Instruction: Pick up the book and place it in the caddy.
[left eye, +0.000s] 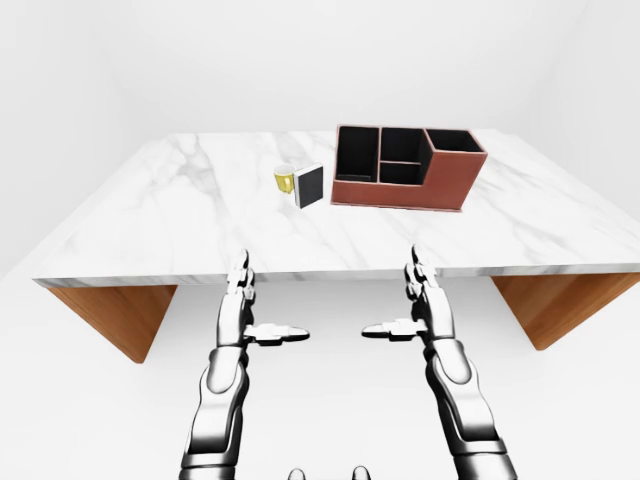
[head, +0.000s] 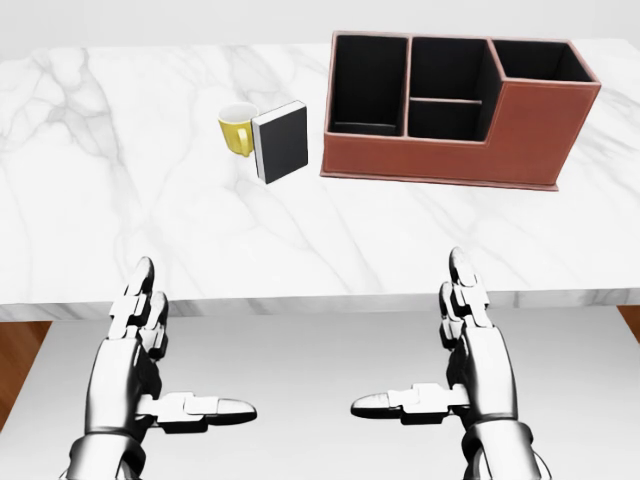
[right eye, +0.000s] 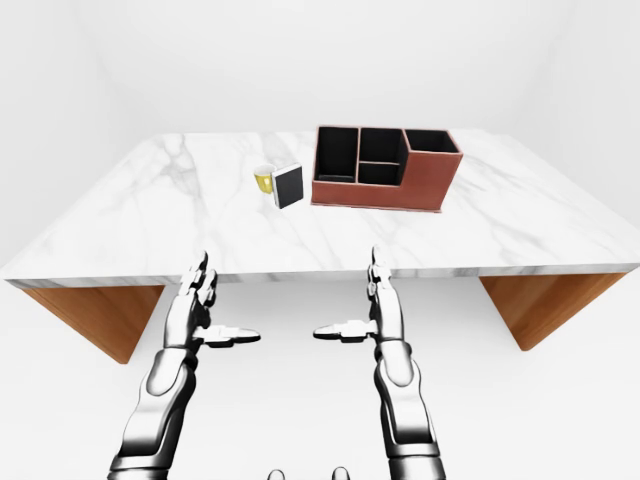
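One book (head: 281, 142), one caddy (head: 455, 108) (four compartments), one mug (head: 237, 128).

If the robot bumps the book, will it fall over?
Probably. The book stands upright on a narrow edge, so a nudge could tip it flat. It looks stiff, like a hardcover. The yellow mug close beside it might stop a fall that way.

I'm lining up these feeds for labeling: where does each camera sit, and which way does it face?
Head view: on the head, tilted down at the near part of the marble table; shows book, yellow mug, caddy, left hand and right hand, both open.
Left-eye view: on the head, looking wider across the whole table; forearms show too.
Right-eye view: nearly the same picture, things shifted slightly left.
All three share the table, book, mug, caddy and both hands.
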